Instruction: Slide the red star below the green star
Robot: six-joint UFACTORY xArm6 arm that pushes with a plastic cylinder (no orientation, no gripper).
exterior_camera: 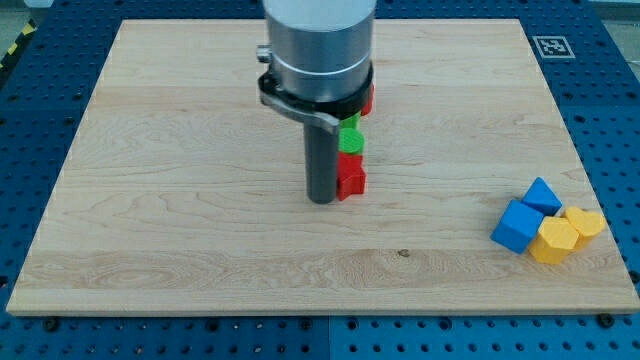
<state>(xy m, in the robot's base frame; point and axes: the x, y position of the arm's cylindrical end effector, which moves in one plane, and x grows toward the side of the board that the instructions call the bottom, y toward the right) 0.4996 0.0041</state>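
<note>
My tip [322, 199], a bare rod clamped on nothing, touches the left side of the red star [351, 177], already just below a round green block; push lightly, or it overshoots rightward.

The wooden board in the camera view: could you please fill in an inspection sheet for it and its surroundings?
Surface: wooden board, flat on a blue perforated table.
Job's things: a red block beside my tip, on its right in the view; a round green block just above it, then another green one, partly hidden by the arm; its shape unclear. Another red block peeks out higher up.
Clutter: two blue blocks and two yellow blocks clustered at the view's lower right.
Grippers: none; the rod ends in my tip on the board.
Cables: nothing seen.
Surroundings: a black-and-white marker tag at the view's top right.
</note>
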